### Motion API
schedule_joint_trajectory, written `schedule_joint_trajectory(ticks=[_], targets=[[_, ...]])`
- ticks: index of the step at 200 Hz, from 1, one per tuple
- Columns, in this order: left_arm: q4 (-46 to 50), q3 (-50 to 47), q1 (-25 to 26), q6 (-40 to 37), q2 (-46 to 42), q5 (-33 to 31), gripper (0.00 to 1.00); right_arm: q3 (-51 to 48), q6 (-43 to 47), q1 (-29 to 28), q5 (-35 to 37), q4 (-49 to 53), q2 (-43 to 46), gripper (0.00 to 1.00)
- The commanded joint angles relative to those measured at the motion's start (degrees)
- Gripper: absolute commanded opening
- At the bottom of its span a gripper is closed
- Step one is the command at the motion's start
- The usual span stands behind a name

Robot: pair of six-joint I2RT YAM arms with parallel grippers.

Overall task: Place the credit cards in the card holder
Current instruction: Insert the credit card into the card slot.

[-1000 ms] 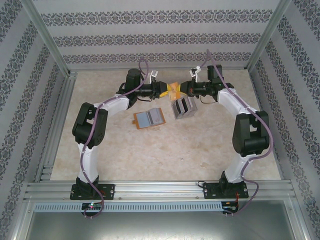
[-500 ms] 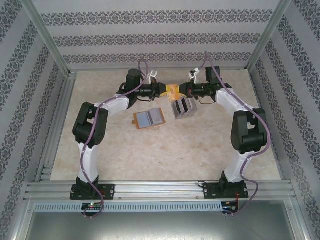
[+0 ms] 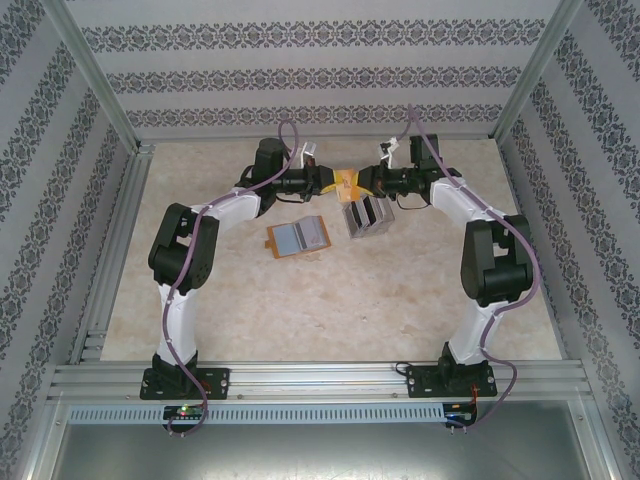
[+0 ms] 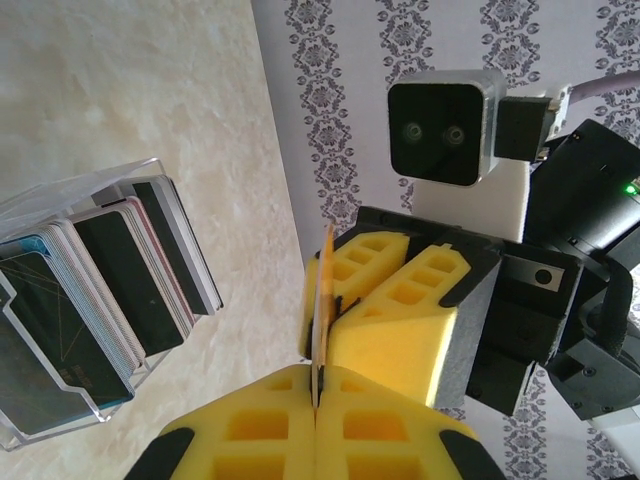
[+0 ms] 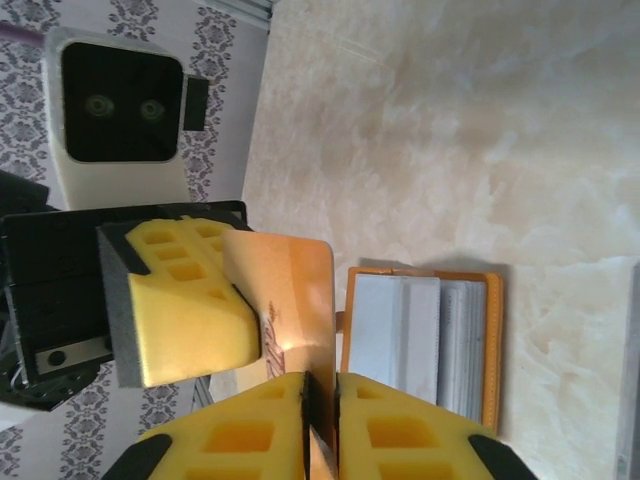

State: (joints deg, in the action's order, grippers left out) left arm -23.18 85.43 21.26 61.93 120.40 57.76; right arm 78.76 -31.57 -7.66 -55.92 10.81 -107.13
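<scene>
Marbled worktop (image 3: 330,300), left pincer (image 4: 316,410) clamped on orange credit card (image 5: 295,290), right pincer (image 5: 320,400) barely parted around its other edge.

Lab robot cell: alu frame (image 3: 320,378), wallpaper-print walls (image 3: 320,80), marble-look tabletop (image 3: 330,310).

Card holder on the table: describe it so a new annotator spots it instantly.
On the marbled table, look just short of where the left arm and right arm meet at the far middle. The card holder is the left of two items there: a flat, open orange-tan wallet with pale grey panels inside, unlike the clear box of upright cards to its right.
</scene>
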Motion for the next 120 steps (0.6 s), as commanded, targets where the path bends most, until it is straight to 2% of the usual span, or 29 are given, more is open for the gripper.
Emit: schedule_joint_trajectory(ticks=[1, 60, 120], targets=[[-1.6, 0.2, 0.9, -1.2, -0.3, -1.7, 0.0, -1.4, 1.6, -0.7, 2.5, 1.7, -2.3, 0.17], [-1.3, -7.3, 0.5, -1.4, -3.1, -5.8, 0.0, -1.5, 3.7, -0.8, 3.6, 1.6, -4.2, 0.26], [5.6, -18.8, -2.5, -6.6, -12.4, -12.0, 0.0, -3.5, 5.9, -1.5, 5.7, -0.9, -5.3, 0.28]])
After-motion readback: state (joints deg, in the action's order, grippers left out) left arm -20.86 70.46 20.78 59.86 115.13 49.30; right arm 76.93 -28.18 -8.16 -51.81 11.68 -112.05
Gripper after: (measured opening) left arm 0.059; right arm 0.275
